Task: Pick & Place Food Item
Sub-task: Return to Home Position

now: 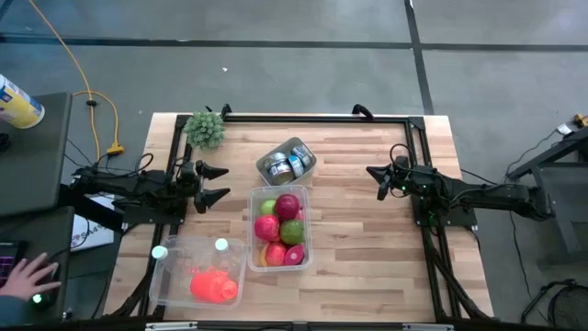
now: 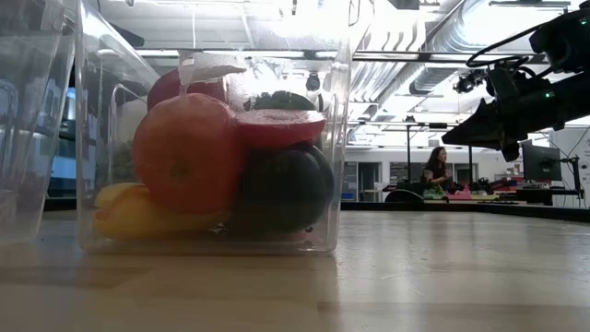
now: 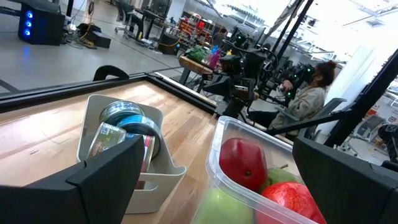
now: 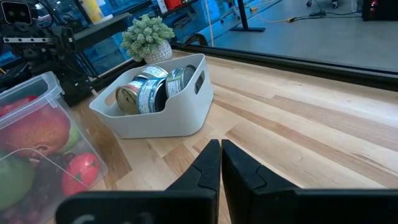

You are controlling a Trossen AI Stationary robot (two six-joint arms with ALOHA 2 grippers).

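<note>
– Where is the red apple?

– You find the red apple (image 1: 287,205) inside the right transparent bin (image 1: 251,225), at the end nearer to the basket. It lies on top, among green and red fruit. This bin stands about in the middle of the counter (image 1: 367,257).

– And the two hands?

– Your left hand (image 1: 216,184) hangs over the counter's left side, near the bin's corner but not touching it. Its fingers are spread wide and there is nothing between them. Your right hand (image 1: 378,181) is well apart from the bin, over the right side of the counter. Its two fingers are pressed together and they hold nothing.

– What else do you have around?

– Just beside the apple's end of the bin you see a pale basket (image 1: 287,162) with cans in it. Near the basket, at the counter's corner, stands a small green plant (image 1: 206,129). A second clear bin (image 1: 170,271) sits beside the first, on its left, with an orange-red thing (image 1: 213,287) inside. Left of the counter, a person's hand (image 1: 32,276) rests on a dark desk.
</note>
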